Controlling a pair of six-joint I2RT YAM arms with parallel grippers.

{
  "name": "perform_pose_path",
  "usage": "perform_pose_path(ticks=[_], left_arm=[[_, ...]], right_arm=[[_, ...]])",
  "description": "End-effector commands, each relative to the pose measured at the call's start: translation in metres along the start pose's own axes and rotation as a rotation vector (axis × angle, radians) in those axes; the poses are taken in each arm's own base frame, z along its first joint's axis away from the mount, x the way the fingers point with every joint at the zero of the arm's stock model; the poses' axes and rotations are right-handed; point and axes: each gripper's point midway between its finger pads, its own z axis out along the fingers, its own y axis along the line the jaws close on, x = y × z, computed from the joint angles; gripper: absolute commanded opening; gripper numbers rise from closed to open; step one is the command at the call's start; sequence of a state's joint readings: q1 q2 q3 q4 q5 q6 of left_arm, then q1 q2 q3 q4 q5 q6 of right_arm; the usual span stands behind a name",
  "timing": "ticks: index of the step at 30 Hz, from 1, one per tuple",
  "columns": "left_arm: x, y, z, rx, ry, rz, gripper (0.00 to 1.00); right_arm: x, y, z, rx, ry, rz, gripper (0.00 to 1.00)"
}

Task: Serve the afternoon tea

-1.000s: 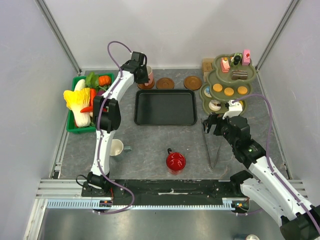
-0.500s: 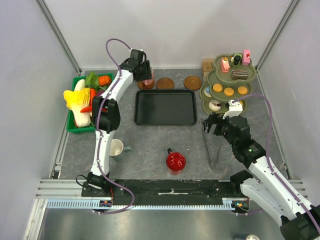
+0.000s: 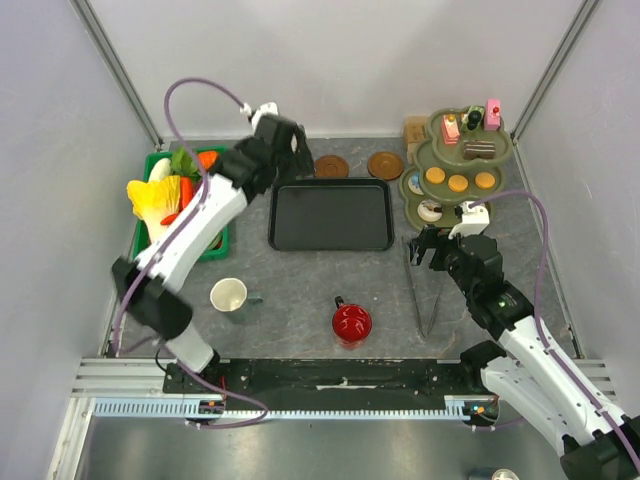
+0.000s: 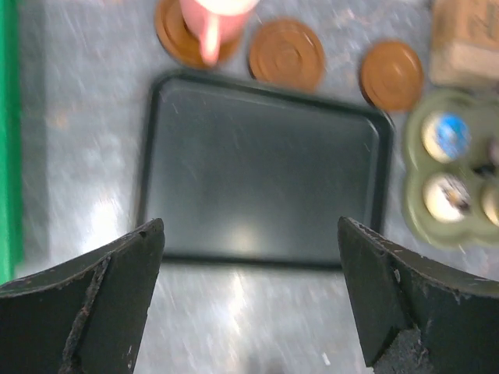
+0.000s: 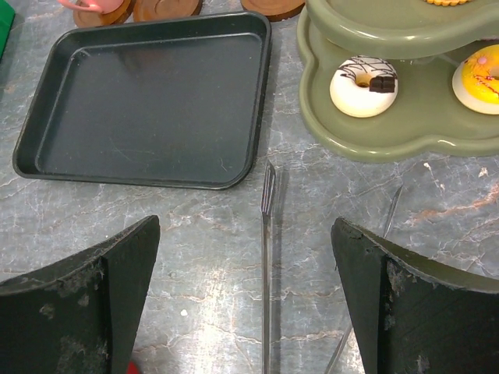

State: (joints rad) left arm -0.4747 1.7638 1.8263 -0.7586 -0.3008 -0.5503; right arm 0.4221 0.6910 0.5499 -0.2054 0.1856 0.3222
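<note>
The pink mug (image 4: 210, 15) stands on a brown coaster (image 4: 183, 39) at the back, just beyond the black tray (image 4: 261, 187). My left gripper (image 4: 249, 226) hangs open and empty above the tray's near edge, well clear of the mug. In the top view the red mug (image 3: 351, 323) and the whitish mug (image 3: 229, 296) sit on the near table. Toy cakes and orange biscuits (image 3: 459, 182) fill the green tiered stand (image 3: 415, 188), with a white doughnut (image 5: 362, 84) on its lowest tier. My right gripper (image 5: 245, 224) is open over the metal tongs (image 5: 266, 257).
Two bare brown coasters (image 3: 331, 166) (image 3: 385, 165) lie behind the tray. A green basket (image 3: 153, 158) of toy vegetables stands at the left. A cardboard box (image 4: 468, 39) sits behind the stand. Grey walls close in on both sides and the back.
My left gripper has opened, let go of the pink mug on its coaster and drawn back over the tray, the arm swinging out to the left. The right arm has not moved.
</note>
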Motion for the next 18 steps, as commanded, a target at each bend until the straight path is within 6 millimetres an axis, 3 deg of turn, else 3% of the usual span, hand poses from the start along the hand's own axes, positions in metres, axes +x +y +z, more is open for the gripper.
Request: perform_pose_path(ticks=[1, 3, 4, 9, 13, 15, 18], left_arm=[[0.064, -0.007, -0.080, -0.086, -0.026, -0.220, 0.97], [0.100, 0.000, -0.098, -0.165, -0.001, -0.262, 0.98], [0.123, 0.021, -0.108, -0.271, 0.037, -0.272, 0.98], [0.208, 0.065, -0.134, -0.540, 0.201, -0.245, 0.98], [0.243, 0.069, -0.148, -0.579, 0.239, -0.244, 0.98], [0.252, 0.063, -0.149, -0.541, 0.244, -0.253, 0.98], [0.262, 0.078, -0.147, -0.580, 0.224, -0.289, 0.98]], right_arm=[[-0.011, 0.002, -0.001, -0.006, -0.049, 0.018, 0.98], [-0.011, 0.006, -0.002, -0.025, -0.046, 0.021, 0.98], [-0.012, 0.008, -0.002, -0.033, -0.045, 0.024, 0.98], [-0.009, 0.010, -0.003, -0.046, -0.040, 0.037, 0.98], [-0.006, 0.012, -0.003, -0.061, -0.027, 0.037, 0.98], [-0.006, 0.013, -0.003, -0.064, -0.026, 0.039, 0.98], [-0.004, 0.015, -0.003, -0.074, -0.017, 0.040, 0.98]])
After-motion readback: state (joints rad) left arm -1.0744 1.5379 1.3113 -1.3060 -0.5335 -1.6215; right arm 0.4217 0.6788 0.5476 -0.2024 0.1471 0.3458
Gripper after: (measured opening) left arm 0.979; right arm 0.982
